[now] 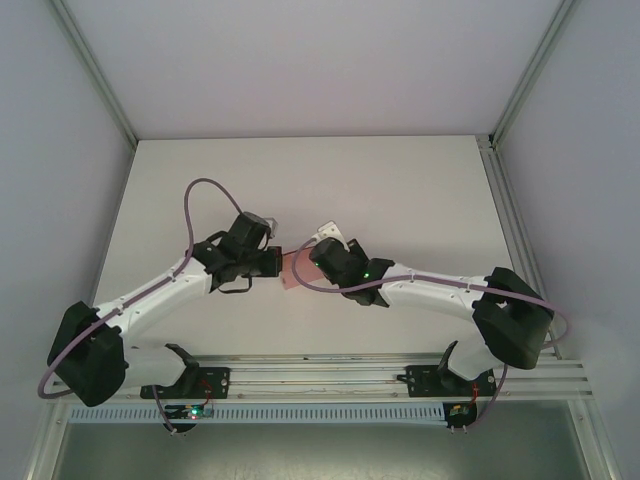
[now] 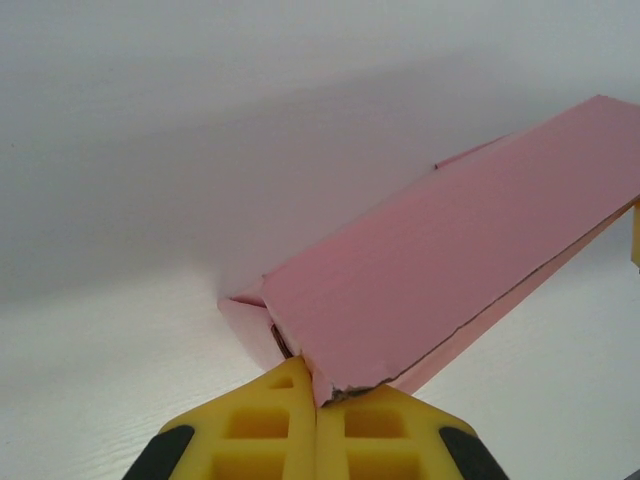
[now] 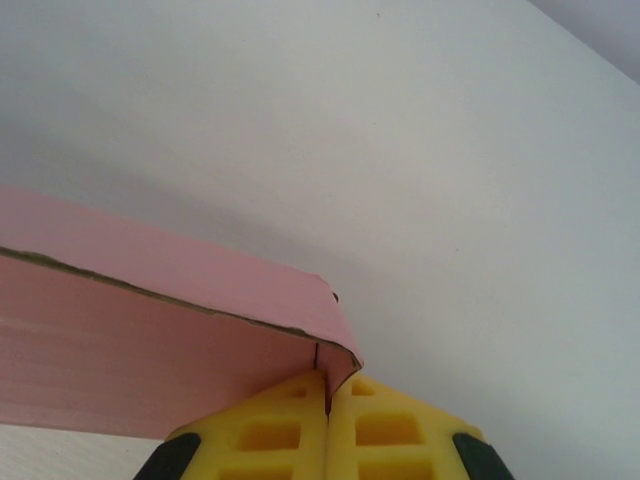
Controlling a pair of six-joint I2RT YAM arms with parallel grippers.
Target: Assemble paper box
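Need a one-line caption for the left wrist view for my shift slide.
Left gripper pinched shut on a corner of the pink paper box, white table beyond.

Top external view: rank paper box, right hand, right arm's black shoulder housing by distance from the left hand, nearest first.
1. paper box: pinched in the left hand, so touching it.
2. right hand: just across the box to the right, shut on its other end.
3. right arm's black shoulder housing: far right, out by that arm's base.
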